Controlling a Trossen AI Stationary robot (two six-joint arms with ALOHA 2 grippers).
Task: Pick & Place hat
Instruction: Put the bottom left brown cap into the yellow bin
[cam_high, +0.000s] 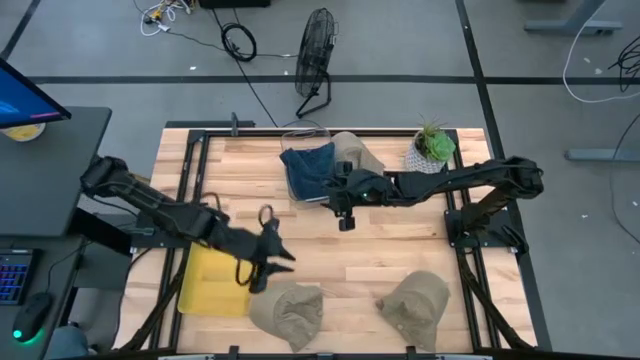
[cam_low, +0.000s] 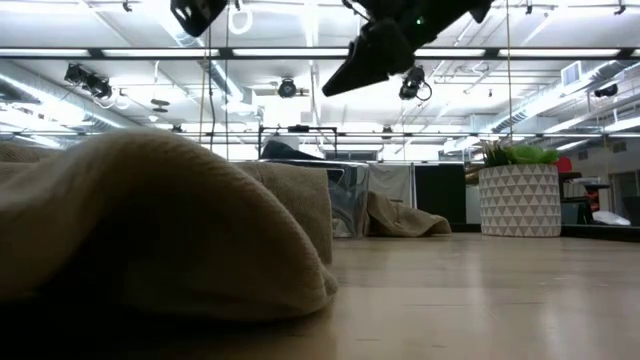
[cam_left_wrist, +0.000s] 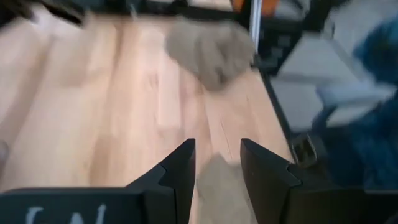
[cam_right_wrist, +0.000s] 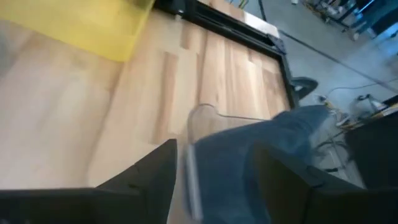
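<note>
Two khaki hats lie flat near the table's near edge: one (cam_high: 290, 312) just right of my left gripper (cam_high: 272, 272), the other (cam_high: 415, 305) farther right. In the left wrist view the open fingers (cam_left_wrist: 217, 152) hover above the nearer hat (cam_left_wrist: 217, 193), with the other hat (cam_left_wrist: 211, 50) beyond. A third tan hat (cam_high: 357, 155) rests against a clear bin (cam_high: 300, 135) that holds blue cloth (cam_high: 310, 168). My right gripper (cam_high: 345, 215) hangs open above the table beside that bin; its wrist view shows the bin's rim (cam_right_wrist: 202, 115) and the blue cloth (cam_right_wrist: 280, 137) past its fingers (cam_right_wrist: 214, 155).
A yellow flat container (cam_high: 212, 280) lies at the near left, under my left arm. A potted plant (cam_high: 433, 147) stands at the far right, well to the right of the bin. Bare wood shows in the table's middle (cam_high: 400, 245). The near hat (cam_low: 150, 220) fills the low view's foreground.
</note>
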